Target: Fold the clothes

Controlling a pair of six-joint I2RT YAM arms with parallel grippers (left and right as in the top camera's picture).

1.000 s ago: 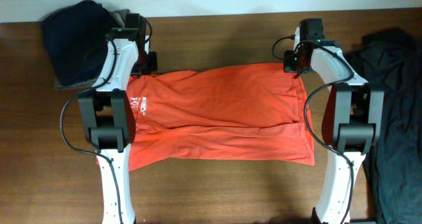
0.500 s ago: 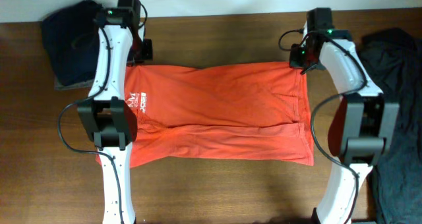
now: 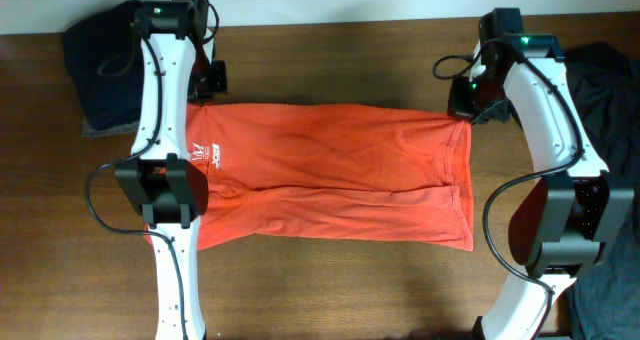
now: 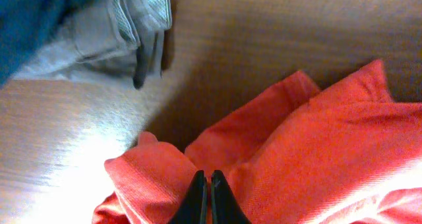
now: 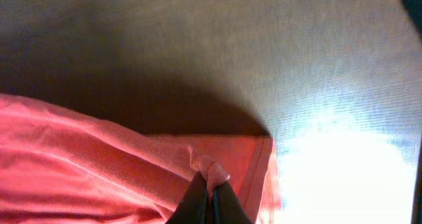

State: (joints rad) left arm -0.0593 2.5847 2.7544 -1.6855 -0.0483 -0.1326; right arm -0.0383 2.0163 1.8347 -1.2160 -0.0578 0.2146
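- At the far side of the table (image 3: pixel 330 50), the left gripper (image 3: pixel 207 83) and the right gripper (image 3: pixel 468 107) each pinch a far corner of the orange-red T-shirt (image 3: pixel 330 180).
- Both wrist views show the jaws pressed almost together with a small nub of red fabric caught at the tips, so neither corner has been released.
- Over the last second both arms have lifted their grippers up off the table. The right gripper has also swung outward towards the dark garment (image 3: pixel 610 80) on that side.
- The shirt's far edge has been drawn from a slack line into a straighter, wider one.
- The shirt lies spread across the middle of the table with the white lettering (image 3: pixel 205 155) near the left arm. A lengthwise crease runs across it, and the near layer sits flat.
- The navy pile (image 3: pixel 105 65) sits just beyond the left corner, apart from the shirt.
- This looks like tensioning to smooth the cloth, so the shirt seems ready for a fold, probably far edge towards near edge.
- Uneven pull from the two sides could skew the hem.
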